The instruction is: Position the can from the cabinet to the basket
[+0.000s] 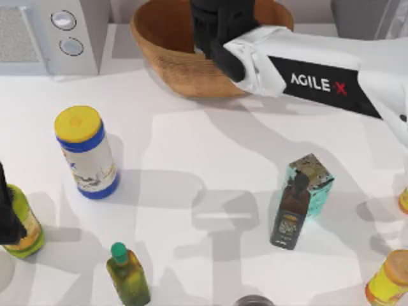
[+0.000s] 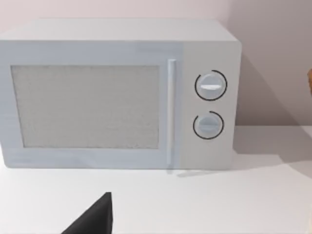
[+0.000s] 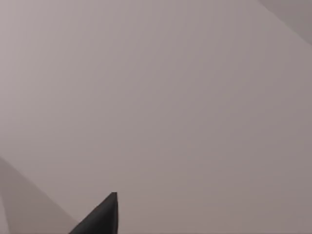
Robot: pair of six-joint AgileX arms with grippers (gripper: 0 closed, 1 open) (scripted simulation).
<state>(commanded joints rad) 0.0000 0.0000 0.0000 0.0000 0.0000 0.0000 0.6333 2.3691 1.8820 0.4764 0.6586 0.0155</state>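
Right gripper (image 1: 213, 29) hangs over the basket (image 1: 167, 54) at the far side, its black bulk hiding the fingers; grip unreadable. Left gripper (image 1: 7, 217) sits cut off at the left edge.

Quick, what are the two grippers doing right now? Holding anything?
Left gripper: parked at the table's left edge, cannot be told.
Right gripper: over the basket, cannot be told, no can visible.

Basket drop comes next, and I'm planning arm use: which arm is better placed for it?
Right, I'd judge: the right gripper hangs over the basket at the table's far side, while the left gripper sits at the near left edge.
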